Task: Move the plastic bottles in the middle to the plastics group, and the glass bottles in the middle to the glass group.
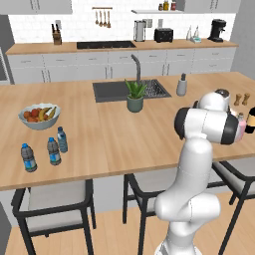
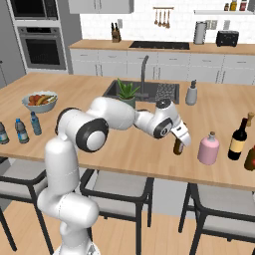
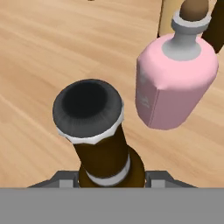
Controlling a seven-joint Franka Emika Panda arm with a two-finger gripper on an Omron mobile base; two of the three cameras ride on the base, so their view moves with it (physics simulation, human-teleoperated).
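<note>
Right of centre, right base view: my gripper hangs over the counter, closed part-way around the amber bottle; the bottle looks held by its neck or shoulder, base near the wood, but I cannot tell whether it touches.
Hand view: amber bottle fills the lower centre, dark round mouth toward the camera, its neck running down between the dark finger tips; long axis roughly along the gripper's line of sight.
Key relation: glass group lies further right in the right base view; the wine bottle stands beyond the pink bottle, which sits between my load and that spot.
My judgement: the carry needs to pass around or stop beside the pink bottle without nudging it.
Pink bottle, hand view: upper right, squat, flat-sided, matte pink body, grey-white collar, brown stopper.
Amber bottle surface: glossy dark brown, pale ring below the neck, smooth and likely slippery.
Plastics group: three small water bottles, lower left of the left base view, well apart from the arm, beside the fruit bowl.
</note>
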